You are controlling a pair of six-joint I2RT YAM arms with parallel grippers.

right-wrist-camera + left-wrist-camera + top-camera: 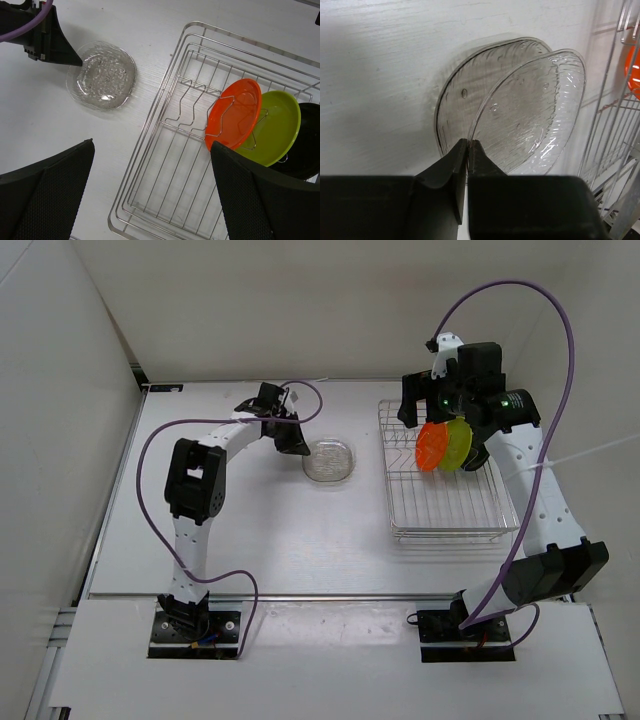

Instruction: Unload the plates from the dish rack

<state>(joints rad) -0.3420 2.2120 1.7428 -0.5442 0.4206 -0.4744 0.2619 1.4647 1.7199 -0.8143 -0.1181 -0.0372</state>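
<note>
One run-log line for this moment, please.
left hand shut on clear round plastic plate | right hand open over silver wire dish rack | racked: orange plate, yellow-green plate, black plate

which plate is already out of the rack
The clear plate: it is on the table left of the rack, its rim pinched by the left gripper. The orange plate, yellow-green plate and black plate stand in the rack.

black plate: hid. (behind yellow-green plate) | dish rack: cut at pic edge
</note>
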